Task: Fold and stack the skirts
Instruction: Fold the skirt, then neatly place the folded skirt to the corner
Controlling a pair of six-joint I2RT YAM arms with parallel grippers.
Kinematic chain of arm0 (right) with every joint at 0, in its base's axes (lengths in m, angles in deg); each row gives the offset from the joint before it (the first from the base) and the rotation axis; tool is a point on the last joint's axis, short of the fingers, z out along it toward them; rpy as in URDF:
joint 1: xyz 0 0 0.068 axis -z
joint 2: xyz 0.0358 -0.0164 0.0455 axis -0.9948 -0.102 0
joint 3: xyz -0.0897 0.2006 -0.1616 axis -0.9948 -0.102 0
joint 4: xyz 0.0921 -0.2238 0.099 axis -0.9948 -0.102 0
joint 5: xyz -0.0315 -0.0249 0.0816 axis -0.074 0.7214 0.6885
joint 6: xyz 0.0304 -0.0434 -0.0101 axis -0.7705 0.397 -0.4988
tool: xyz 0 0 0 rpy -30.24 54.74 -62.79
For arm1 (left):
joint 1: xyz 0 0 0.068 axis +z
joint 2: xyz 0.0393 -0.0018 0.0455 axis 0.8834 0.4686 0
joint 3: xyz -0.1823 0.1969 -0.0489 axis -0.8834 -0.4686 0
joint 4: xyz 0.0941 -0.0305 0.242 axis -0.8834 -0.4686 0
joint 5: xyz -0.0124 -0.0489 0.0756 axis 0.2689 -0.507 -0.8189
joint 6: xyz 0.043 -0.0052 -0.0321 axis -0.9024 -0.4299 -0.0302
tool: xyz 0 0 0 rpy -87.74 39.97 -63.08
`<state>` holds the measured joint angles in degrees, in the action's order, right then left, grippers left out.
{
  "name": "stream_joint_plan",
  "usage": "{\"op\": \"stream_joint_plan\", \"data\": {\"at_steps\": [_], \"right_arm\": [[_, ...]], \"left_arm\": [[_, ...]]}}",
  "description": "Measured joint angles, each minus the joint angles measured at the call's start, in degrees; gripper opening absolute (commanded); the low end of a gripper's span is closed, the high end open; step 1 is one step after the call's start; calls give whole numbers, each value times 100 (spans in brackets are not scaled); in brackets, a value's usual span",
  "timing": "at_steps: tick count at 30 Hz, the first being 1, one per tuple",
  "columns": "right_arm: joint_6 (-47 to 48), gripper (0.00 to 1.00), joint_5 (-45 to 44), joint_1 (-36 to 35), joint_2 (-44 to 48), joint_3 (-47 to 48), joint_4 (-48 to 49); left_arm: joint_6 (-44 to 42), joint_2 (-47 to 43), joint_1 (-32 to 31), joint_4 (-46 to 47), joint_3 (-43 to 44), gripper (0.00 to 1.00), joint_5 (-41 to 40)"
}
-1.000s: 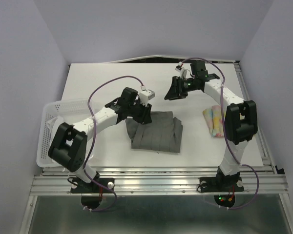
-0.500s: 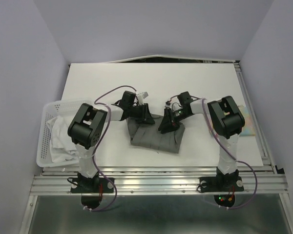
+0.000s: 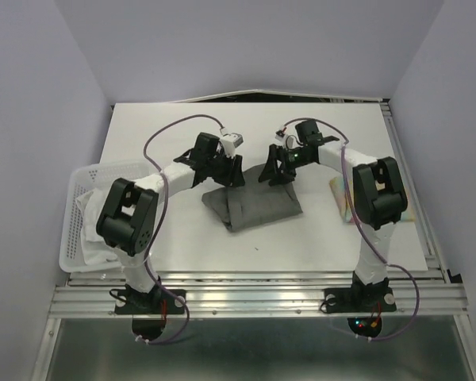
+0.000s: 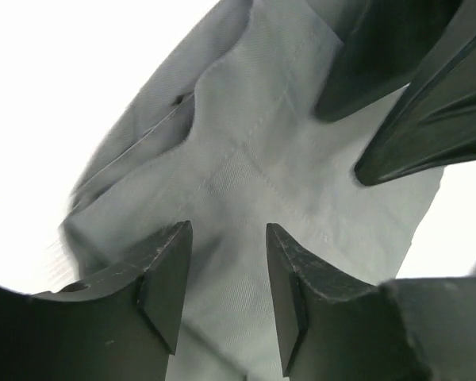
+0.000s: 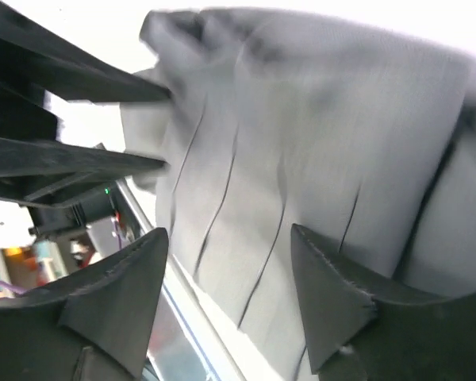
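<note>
The grey pleated skirt [image 3: 252, 208] lies folded in the middle of the table. Both grippers hover at its far edge, close together. My left gripper [image 3: 231, 172] is open; in the left wrist view its fingers [image 4: 165, 274] frame grey cloth [image 4: 254, 159] with nothing between them. My right gripper [image 3: 270, 173] is open too, above the pleats [image 5: 317, 135]. The pastel floral skirt [image 3: 339, 194] lies rolled at the right, partly behind the right arm. A white skirt [image 3: 91, 230] sits crumpled in the basket.
The white slatted basket [image 3: 81, 181] stands at the table's left edge, beside the left arm's base. The left gripper's dark fingers [image 5: 71, 87] show close by in the right wrist view. Bare white table lies behind the grippers.
Both grippers have come down over the grey skirt and opened wider, moving toward its far edge. The skirt now lies in a narrower, skewed fold. The right arm barely moved sideways.
</note>
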<state>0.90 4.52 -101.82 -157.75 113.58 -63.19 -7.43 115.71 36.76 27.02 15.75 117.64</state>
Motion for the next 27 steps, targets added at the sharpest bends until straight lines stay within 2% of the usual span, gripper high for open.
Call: {"op": "stream_joint_plan", "data": {"at_steps": [3,4,5,8,11,13,14,15,16,20,27], "right_arm": [[15,82,-424,11,817,-391,-184],[20,88,-638,13,1071,-483,-240],[15,89,-787,13,1246,-533,-291],[17,98,-1419,42,1910,-706,-442],[-9,100,-1998,129,2192,-1036,-542],[-37,100,-2343,203,2218,-1296,-595],[-59,100,-2529,245,2184,-1486,-664],[-63,100,-2634,271,2151,-1580,-723],[-66,100,-2706,299,2098,-1648,-769],[-66,100,-2887,339,1722,-1703,-820],[-153,100,-2739,393,1572,-1775,-796]], "left_arm": [[-721,-688,-291,-358,0,57,-645],[-1062,-944,-470,-431,-15,61,-979],[-1233,-1088,-599,-442,-50,63,-1165],[-2131,-1779,-1497,-496,-396,65,-2044],[-2677,-1950,-2212,-557,-658,66,-2500],[-2970,-1930,-2441,-643,-826,66,-2717],[-3147,-1899,-2500,-741,-944,86,-2844],[-3252,-1878,-2522,-793,-992,87,-2905],[-3355,-1860,-2531,-820,-1043,99,-2933],[-3661,-1840,-2586,-846,-1217,99,-2962],[-4166,-1335,-3106,-671,-1292,99,-3187]]}}
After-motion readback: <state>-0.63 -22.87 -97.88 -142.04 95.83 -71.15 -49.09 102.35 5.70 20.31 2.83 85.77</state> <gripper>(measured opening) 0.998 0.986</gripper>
